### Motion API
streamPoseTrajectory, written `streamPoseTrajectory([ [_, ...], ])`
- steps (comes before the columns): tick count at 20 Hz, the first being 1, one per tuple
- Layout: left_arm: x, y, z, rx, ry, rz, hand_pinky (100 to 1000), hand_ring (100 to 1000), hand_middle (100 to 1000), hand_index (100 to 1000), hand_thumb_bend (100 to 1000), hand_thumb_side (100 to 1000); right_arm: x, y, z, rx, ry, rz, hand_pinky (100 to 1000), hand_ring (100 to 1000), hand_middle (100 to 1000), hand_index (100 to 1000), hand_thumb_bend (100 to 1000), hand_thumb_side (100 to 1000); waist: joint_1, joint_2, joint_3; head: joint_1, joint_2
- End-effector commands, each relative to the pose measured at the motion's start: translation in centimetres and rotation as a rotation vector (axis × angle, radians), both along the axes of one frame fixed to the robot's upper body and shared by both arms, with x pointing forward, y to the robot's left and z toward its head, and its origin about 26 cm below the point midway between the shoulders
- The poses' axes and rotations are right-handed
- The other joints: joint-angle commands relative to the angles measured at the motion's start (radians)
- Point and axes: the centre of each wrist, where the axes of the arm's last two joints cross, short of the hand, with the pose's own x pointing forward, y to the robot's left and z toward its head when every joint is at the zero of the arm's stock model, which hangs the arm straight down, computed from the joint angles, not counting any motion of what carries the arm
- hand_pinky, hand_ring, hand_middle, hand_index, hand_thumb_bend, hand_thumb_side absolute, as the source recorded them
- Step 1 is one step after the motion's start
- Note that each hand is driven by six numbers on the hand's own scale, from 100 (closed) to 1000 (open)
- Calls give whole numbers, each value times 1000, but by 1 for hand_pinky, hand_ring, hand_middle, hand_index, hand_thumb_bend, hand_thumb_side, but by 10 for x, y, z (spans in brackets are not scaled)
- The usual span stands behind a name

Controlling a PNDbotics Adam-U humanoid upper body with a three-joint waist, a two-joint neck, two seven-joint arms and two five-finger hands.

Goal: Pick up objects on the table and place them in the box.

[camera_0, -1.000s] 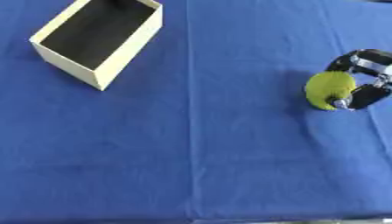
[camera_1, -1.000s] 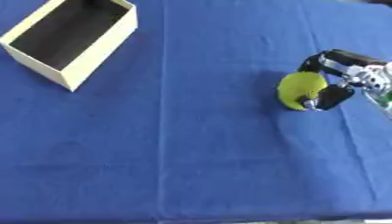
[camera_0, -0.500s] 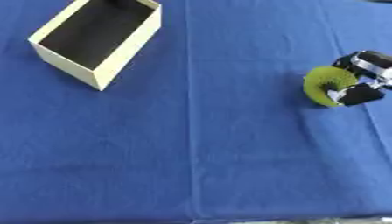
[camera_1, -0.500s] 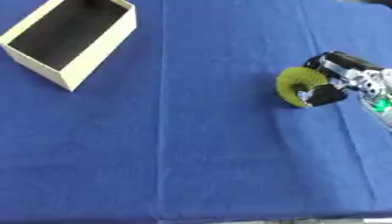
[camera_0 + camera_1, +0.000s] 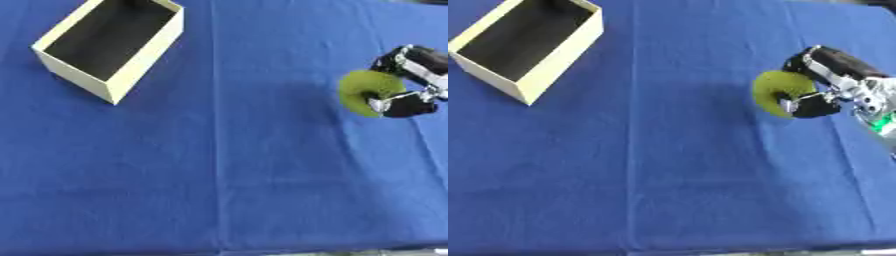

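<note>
A round yellow-green object hangs above the blue cloth at the right, casting a shadow to its left. My right hand comes in from the right edge, its fingers and thumb curled round the object's right side. The cream box with a dark inside stands open at the top left, far from the hand. My left hand shows in neither view.
The blue cloth covers the whole table, with a crease running down its middle. The table's front edge shows as a pale strip along the bottom right.
My right hand has lifted the yellow-green object and carried it slightly up and left; the object has turned and now shows a flatter, disc-like face.
</note>
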Motion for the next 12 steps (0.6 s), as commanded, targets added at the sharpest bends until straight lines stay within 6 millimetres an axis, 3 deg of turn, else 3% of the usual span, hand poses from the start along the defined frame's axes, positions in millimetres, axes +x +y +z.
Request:
streamPoseTrajectory([
  [1, -4, 1, 8, 12, -30, 1, 780, 613, 639, 658, 400, 345, -2, 5, 26, -35, -118, 74, 639, 544, 422, 609, 100, 100, 2, -23, 1, -1, -1],
  [3, -3, 1, 9, 12, -31, -2, 779, 613, 639, 658, 398, 346, -1, 8, 34, -37, -148, 101, 621, 532, 413, 604, 100, 100, -1, -26, 4, -2, -1],
  [7, -3, 1, 9, 8, -32, -7, 780, 612, 637, 657, 388, 356, 2, 15, 47, -42, -196, 130, 565, 509, 411, 606, 198, 100, -6, -31, 10, -5, -1],
  [12, -2, -1, 11, 11, -30, -22, 779, 612, 636, 656, 393, 353, 9, 40, 79, -47, -257, 242, 563, 505, 404, 605, 136, 100, -14, -42, 21, -19, 7],
])
